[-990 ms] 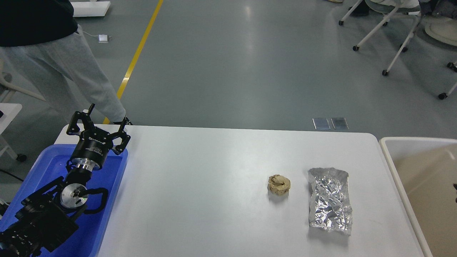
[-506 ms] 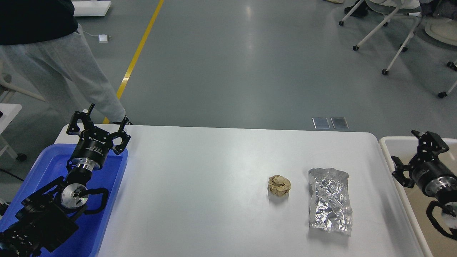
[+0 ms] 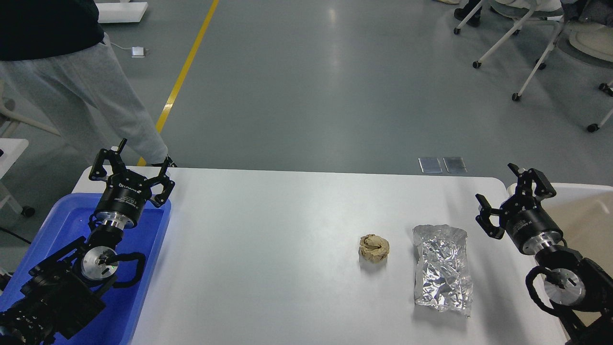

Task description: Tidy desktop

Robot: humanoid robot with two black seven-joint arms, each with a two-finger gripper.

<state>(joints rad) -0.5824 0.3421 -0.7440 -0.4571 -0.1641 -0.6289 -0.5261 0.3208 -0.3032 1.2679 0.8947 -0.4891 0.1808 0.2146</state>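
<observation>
The white desktop point(image 3: 278, 249) fills the lower middle of the head view. On its right part lie a crumpled brown paper ball point(image 3: 374, 247) and, just right of it, a flattened silver foil bag point(image 3: 442, 268). My left gripper point(image 3: 132, 165) is open and empty above the far end of the blue tray point(image 3: 155, 239), at the desktop's left edge. My right gripper point(image 3: 505, 195) is open and empty above the desktop's right edge, a little right of and beyond the foil bag.
A beige white-rimmed bin point(image 3: 589, 211) stands right of the desktop, partly behind my right arm. A person in grey trousers point(image 3: 86, 91) stands past the far left corner. Wheeled chairs point(image 3: 527, 48) stand on the floor at far right.
My right arm has come into view from the right and moved left and up, from over the beige bin to the desktop's right edge. The left arm, paper ball and foil bag have not moved.
</observation>
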